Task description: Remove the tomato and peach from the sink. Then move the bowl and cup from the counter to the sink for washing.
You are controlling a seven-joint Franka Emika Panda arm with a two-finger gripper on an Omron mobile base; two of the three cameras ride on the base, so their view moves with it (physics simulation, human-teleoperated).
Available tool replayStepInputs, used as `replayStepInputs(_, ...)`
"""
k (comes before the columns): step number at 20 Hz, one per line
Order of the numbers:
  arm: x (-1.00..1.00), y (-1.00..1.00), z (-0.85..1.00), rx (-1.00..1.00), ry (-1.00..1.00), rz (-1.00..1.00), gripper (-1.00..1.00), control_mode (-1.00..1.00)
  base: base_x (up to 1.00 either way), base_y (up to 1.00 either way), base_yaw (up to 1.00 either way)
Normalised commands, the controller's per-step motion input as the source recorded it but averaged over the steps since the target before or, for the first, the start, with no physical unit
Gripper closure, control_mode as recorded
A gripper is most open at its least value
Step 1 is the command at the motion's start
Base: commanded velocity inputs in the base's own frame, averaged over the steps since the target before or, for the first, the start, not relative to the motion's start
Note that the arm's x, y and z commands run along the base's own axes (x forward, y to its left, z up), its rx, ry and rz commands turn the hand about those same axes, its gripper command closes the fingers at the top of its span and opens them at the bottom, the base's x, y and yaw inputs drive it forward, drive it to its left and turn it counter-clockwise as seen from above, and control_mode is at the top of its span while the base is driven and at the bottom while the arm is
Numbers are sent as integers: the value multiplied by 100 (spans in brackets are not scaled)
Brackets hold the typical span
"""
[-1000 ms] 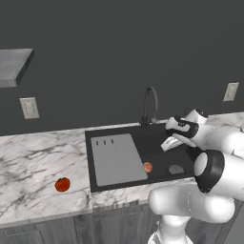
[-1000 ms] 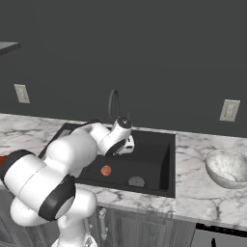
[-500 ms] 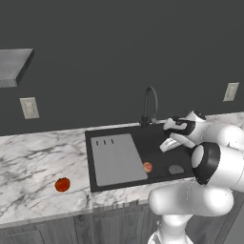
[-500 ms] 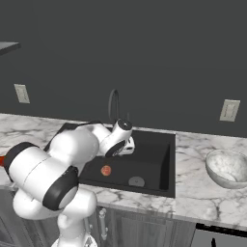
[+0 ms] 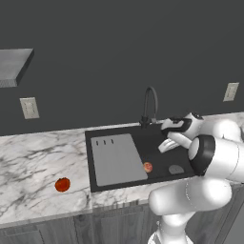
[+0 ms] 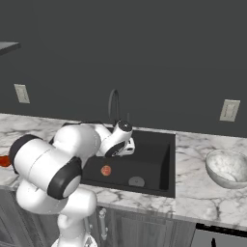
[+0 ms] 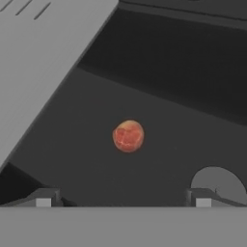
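Note:
The peach [image 5: 148,167] [image 6: 105,170] lies on the floor of the black sink [image 5: 162,140], close to the edge of its grey panel [image 5: 116,158]. My gripper [image 5: 167,144] [image 6: 126,149] hangs open over the basin, above and beside the peach, with nothing between its fingers. In the hand view the peach [image 7: 128,136] sits centred ahead of the gripper [image 7: 122,200], well clear of both tips. The tomato [image 5: 62,184] [image 6: 4,161] rests on the counter [image 5: 33,162] left of the sink. The pale speckled bowl [image 6: 226,167] stands on the counter to the sink's right. The cup is out of view.
A black gooseneck faucet [image 5: 150,106] [image 6: 114,103] rises behind the basin, close to my hand. The round drain [image 5: 176,168] [image 7: 217,183] lies right of the peach. Wall outlets [image 5: 29,107] [image 6: 228,110] sit above the counter.
The arm's elbow has swung round and the hand has edged slightly lower over the basin. The jaws have stayed open and the peach has not moved.

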Motion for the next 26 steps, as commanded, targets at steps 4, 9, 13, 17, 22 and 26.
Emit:
replayStepInputs(4, 9, 0, -12, 0, 0, 0, -100, -100, 0, 0, 0)
replayStepInputs(9, 8, 0, -11, 0, 0, 0, -100, -100, 0, 0, 0)
replayStepInputs(13, 6, 1, -12, 0, 0, 0, -100, -100, 0, 0, 0)
replayStepInputs(17, 0, 5, -12, 0, 0, 0, -100, -100, 0, 0, 0)
replayStepInputs(22, 0, 6, -10, 0, 0, 0, -100, -100, 0, 0, 0)
replayStepInputs(26, 0, 7, -10, 0, 0, 0, -100, -100, 0, 0, 0)
